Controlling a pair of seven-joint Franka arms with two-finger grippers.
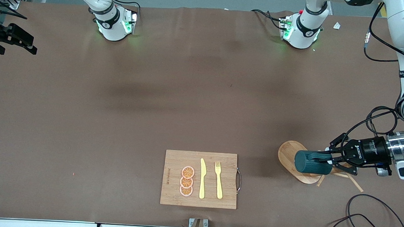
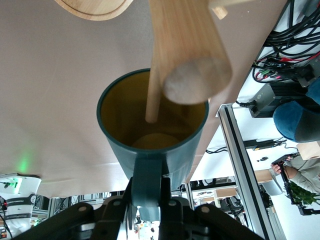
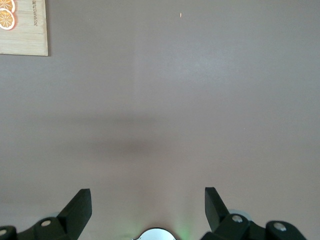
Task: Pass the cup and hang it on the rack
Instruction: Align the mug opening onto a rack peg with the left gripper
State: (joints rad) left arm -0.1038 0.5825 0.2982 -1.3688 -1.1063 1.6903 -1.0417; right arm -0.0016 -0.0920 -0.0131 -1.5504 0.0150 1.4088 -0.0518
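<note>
Gripping the cup (image 1: 308, 162) by its handle, the left gripper (image 1: 328, 161) holds it on its side over the rack (image 1: 291, 155), mouth toward 3 o'clock in the front view, so a peg (image 2: 156, 82) can enter; the left wrist view shows that peg inside the rim. The cup is dark teal outside, yellowish-brown inside. The right gripper (image 3: 148, 206) waits with fingers spread, holding nothing, over bare table (image 3: 200, 90), the cutting board (image 3: 30, 35) near its view's corner

Two white robot arms with black joint bands and green-lit bases. The left gripper (image 1: 328, 161) is black, with small white lettering, possibly a brand name, on its body. Black cables loop alongside. The right gripper (image 3: 148, 206) has black fingers.
</note>
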